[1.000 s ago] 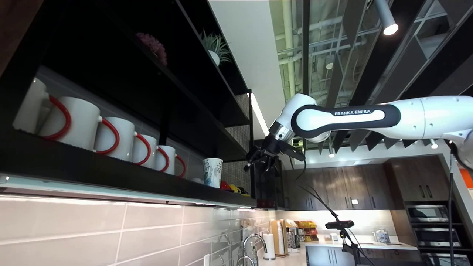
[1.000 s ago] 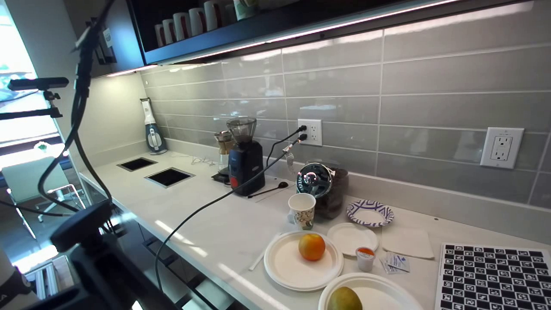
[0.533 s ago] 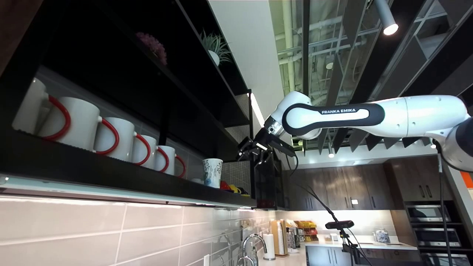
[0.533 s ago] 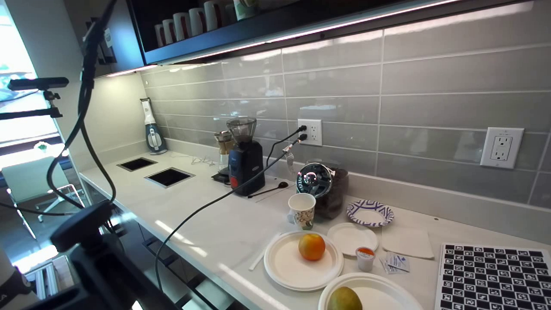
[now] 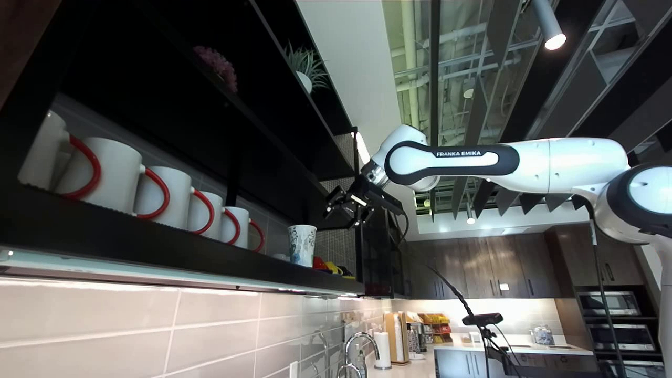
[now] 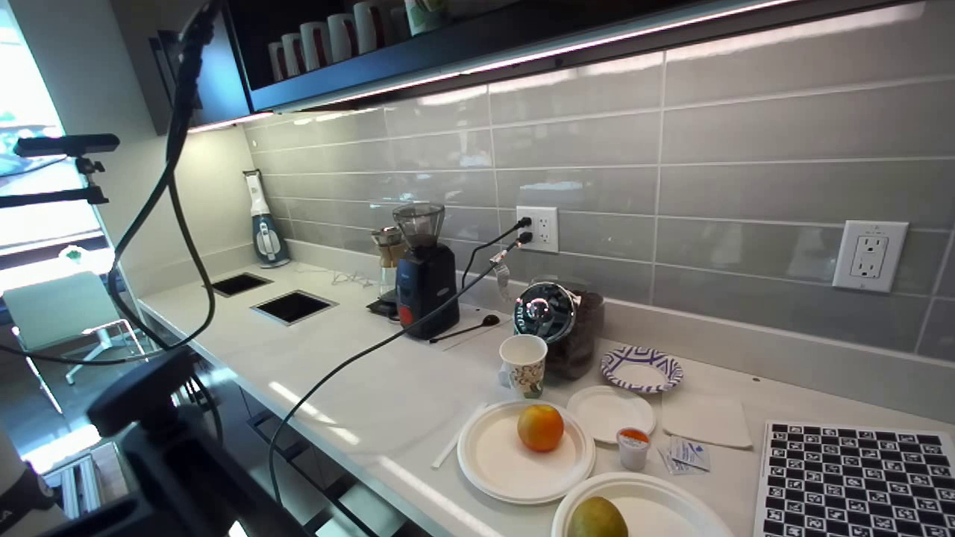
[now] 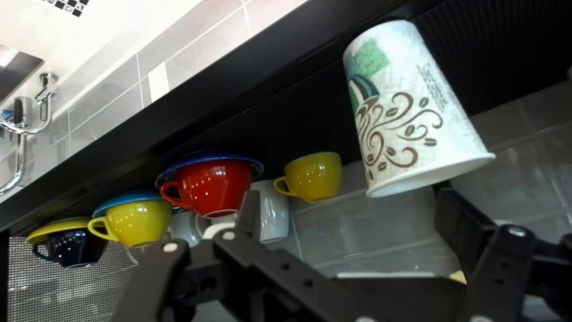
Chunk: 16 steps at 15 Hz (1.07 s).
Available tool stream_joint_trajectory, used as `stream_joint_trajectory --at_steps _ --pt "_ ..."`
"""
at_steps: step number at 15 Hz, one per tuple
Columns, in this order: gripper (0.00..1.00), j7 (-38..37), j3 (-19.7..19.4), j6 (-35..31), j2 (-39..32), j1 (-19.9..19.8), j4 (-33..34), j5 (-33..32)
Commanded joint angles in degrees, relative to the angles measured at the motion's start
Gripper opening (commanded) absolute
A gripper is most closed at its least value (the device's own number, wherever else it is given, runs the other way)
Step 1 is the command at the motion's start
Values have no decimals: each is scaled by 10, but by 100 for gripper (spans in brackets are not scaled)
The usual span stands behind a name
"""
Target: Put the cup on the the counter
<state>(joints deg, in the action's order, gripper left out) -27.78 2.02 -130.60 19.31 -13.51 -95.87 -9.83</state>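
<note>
White counter (image 6: 403, 380) runs below the black shelf (image 5: 210, 254), and in an exterior view the arm (image 5: 530, 165) extends from the right. Red-handled mugs (image 5: 110, 173) line the shelf from the near left. Our gripper (image 7: 355, 214) hangs spread wide with nothing in it, not touching the cup (image 5: 302, 245), which stands on the shelf, farther off and to the right of the mugs. We judge this the approach: we should bring the cup, off-centre in the wrist view, to the middle of the gap, then lower a little and close gently, since its wall, likely paper, could buckle. The cup's mouth points up and its long axis is vertical, so we would keep it upright all the way to the counter.
</note>
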Motion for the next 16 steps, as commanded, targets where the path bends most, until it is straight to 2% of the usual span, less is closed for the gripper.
stream_joint_trajectory --at_steps 1,9,16 --pt "100 -4 -6 26 -48 12 67 4" --pt "100 2 -18 38 -108 32 132 10" --pt "100 0 -29 91 -147 50 184 12"
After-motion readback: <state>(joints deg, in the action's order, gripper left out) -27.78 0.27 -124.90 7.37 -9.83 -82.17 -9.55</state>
